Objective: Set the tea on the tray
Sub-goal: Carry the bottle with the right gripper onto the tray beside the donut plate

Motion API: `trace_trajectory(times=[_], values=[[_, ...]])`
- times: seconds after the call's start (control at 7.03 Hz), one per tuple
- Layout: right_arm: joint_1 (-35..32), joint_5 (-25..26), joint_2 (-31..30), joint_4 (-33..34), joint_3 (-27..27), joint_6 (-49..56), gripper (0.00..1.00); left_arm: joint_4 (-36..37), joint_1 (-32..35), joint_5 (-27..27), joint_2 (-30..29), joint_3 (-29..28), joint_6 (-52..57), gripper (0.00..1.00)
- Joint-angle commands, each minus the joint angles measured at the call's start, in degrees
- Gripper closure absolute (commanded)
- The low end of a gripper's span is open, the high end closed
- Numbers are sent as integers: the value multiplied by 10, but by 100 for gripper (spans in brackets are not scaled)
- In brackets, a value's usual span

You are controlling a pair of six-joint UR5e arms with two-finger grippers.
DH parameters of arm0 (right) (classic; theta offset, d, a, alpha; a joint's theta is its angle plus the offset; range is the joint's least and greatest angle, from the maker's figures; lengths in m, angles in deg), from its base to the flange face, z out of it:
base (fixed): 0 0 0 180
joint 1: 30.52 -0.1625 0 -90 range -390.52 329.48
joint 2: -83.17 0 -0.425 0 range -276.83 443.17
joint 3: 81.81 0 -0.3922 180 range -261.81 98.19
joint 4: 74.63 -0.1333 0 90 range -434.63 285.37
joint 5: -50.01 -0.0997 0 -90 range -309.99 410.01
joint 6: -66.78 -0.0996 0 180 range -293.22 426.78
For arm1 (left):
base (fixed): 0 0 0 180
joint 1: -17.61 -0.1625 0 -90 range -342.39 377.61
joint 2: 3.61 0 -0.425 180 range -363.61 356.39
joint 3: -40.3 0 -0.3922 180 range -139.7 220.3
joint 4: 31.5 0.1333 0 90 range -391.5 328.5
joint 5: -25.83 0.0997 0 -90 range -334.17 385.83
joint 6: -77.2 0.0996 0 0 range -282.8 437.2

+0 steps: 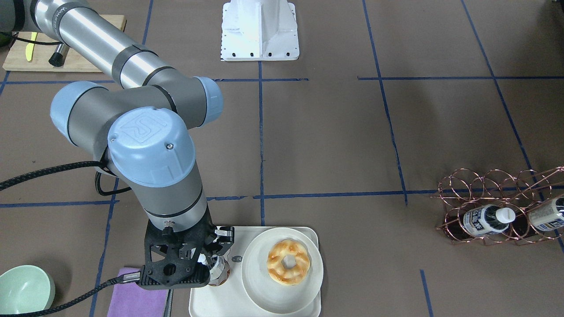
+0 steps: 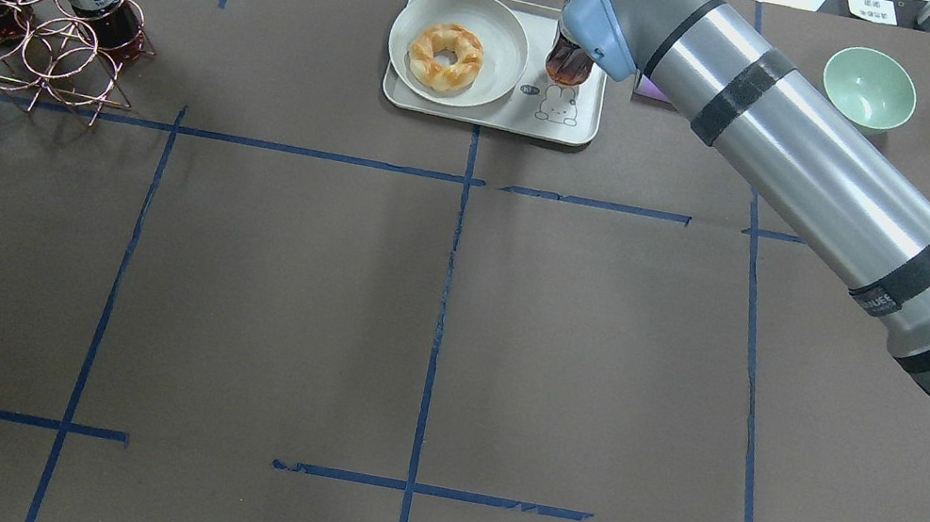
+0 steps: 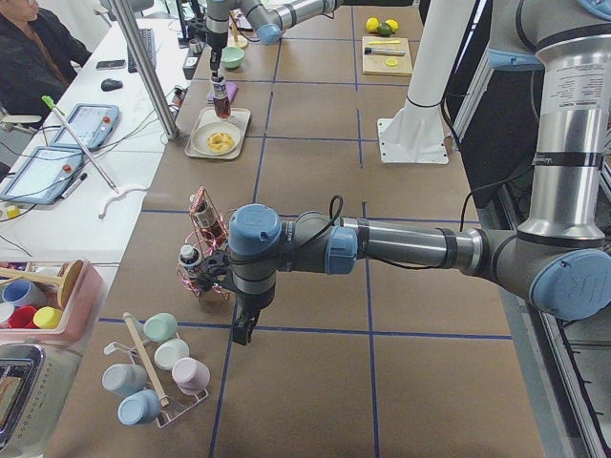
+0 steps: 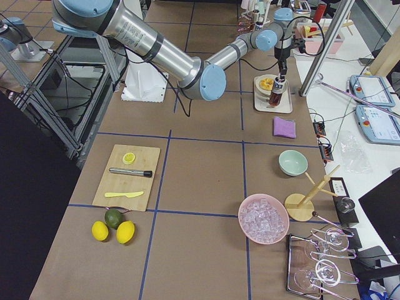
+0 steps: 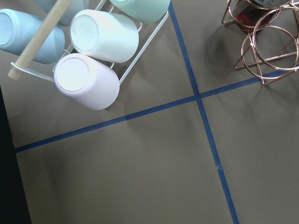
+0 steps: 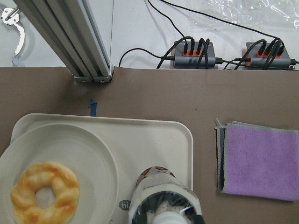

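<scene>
Your right end effector (image 1: 212, 260) is clamped on the neck of the small plastic bottle of dark brown tea (image 1: 219, 274). The bottle stands upright, long axis vertical, directly beneath the end effector. It sits over the bare strip of the cream-white rectangular tray (image 1: 207, 304) with the line-drawn bear, just beside the round cream plate (image 1: 260, 293) that carries the glazed ring doughnut (image 1: 288, 262). You cannot tell from these views whether its base touches the tray. In my judgement the coming move is a short straight descent, then release. Your left end effector (image 3: 244, 329) hangs well apart, near the copper wire rack (image 2: 34, 46), and whether it is open or closed cannot be told.
</scene>
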Motion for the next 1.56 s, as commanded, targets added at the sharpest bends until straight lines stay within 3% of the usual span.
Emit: trace_trajectory(times=[0.0,0.43,1.0,1.14,1.28,1.42], values=[[1,1,-5,0,0,10,100,0,0,0,0,0,0,0],[2,1,-6,0,1,11,96,-1,0,0,-2,-2,0,0],[2,-2,-6,-4,1,11,47,-2,0,0,-3,-7,0,0],[2,-2,-7,-4,1,11,29,-2,0,0,-3,-7,0,0],[2,-2,-7,-4,1,12,1,-2,0,0,-3,-7,0,0],[0,-2,-6,-4,4,23,0,-2,0,0,-3,-7,0,0]])
